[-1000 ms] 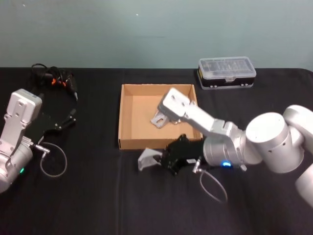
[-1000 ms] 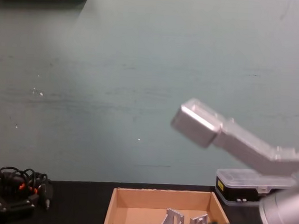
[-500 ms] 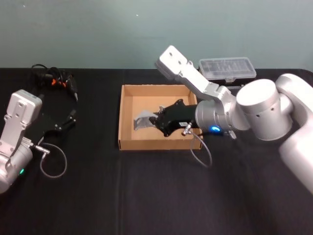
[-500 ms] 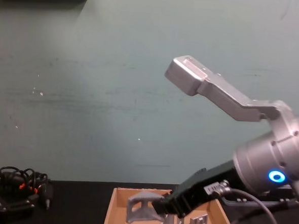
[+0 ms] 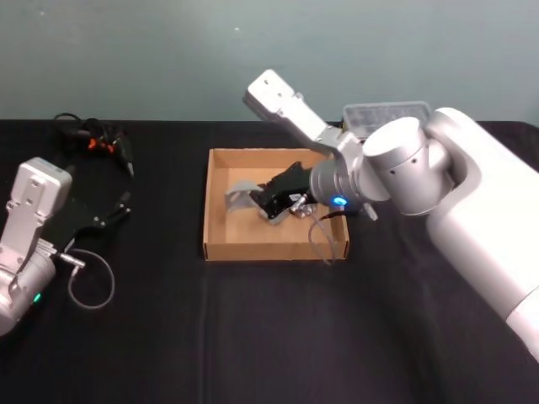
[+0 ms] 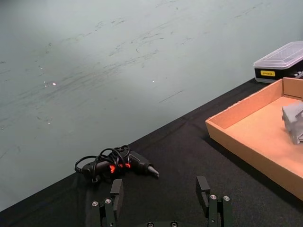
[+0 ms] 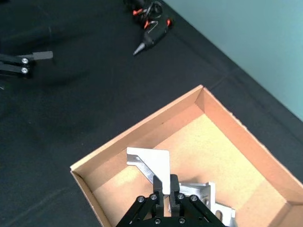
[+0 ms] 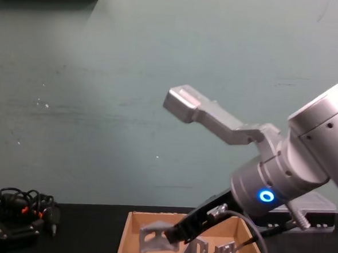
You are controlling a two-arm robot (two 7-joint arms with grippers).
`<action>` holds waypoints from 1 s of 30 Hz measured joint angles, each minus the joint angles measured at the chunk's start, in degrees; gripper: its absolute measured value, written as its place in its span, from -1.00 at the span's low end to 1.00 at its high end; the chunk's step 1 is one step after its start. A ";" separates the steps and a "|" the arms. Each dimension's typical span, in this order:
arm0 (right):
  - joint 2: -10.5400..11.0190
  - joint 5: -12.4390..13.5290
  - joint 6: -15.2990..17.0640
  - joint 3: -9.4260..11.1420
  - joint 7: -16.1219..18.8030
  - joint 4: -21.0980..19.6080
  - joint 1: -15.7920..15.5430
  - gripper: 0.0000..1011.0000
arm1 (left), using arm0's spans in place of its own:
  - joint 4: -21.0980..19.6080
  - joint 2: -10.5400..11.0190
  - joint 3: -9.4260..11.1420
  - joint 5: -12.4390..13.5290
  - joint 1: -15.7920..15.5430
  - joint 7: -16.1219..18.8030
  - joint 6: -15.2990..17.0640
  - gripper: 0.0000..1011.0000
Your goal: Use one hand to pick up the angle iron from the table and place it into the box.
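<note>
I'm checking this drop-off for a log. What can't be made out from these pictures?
- Whether the held angle iron touches the box floor: right gripper covers its lower edge in the right wrist view; the chest view's bottom edge cuts the box off.
- How many brackets already lie inside: that gripper covers part.
- Plastic case contents: too small.

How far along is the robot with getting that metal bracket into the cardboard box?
Nearly finished. The right gripper holds the silver metal angle iron over the shallow tan cardboard box, where another bracket already lies. Only lowering and letting go remain. The left gripper sits idle, open.
</note>
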 joint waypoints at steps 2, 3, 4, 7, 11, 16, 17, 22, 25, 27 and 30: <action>-0.60 -0.32 -0.01 -0.21 0.12 1.24 0.50 -0.86 | 0.00 0.00 0.00 0.00 0.00 0.00 0.00 1.00; -0.86 -0.50 -0.04 -0.31 0.16 1.83 0.73 -0.86 | 0.00 0.00 0.00 0.00 0.00 0.00 0.00 1.00; -1.42 -0.88 -0.14 -0.55 0.37 2.99 1.18 -0.86 | 0.00 0.00 0.00 0.00 0.00 0.00 0.00 1.00; -2.27 -1.62 -0.37 -0.92 0.59 4.79 1.79 -0.86 | 0.00 0.00 0.00 0.00 0.00 0.00 0.00 1.00; -2.96 -2.42 -0.69 -1.15 0.89 6.42 2.30 -0.86 | 0.00 0.00 0.00 0.00 0.00 0.00 0.00 1.00; -3.70 -3.31 -1.06 -1.15 1.16 8.24 2.84 -0.86 | 0.00 0.00 0.00 0.00 0.00 0.00 0.00 1.00; -3.73 -3.36 -1.09 -1.15 1.20 8.34 2.88 -0.86 | 0.00 0.00 0.00 0.00 0.00 0.00 0.00 1.00; -3.66 -3.32 -1.11 -1.12 1.23 8.13 2.88 -0.86 | 0.00 0.00 0.00 0.00 0.00 0.00 0.00 1.00; -3.62 -3.31 -1.11 -1.11 1.23 8.04 2.84 -0.86 | 0.00 0.00 0.00 0.00 0.00 0.00 0.00 1.00; -3.58 -3.28 -1.11 -1.11 1.24 7.95 2.79 -0.81 | 0.00 0.00 0.00 0.00 0.00 0.00 0.00 1.00; -3.54 -3.23 -1.11 -1.10 1.23 7.87 2.75 -0.68 | 0.00 0.00 0.00 0.00 0.00 0.00 0.00 1.00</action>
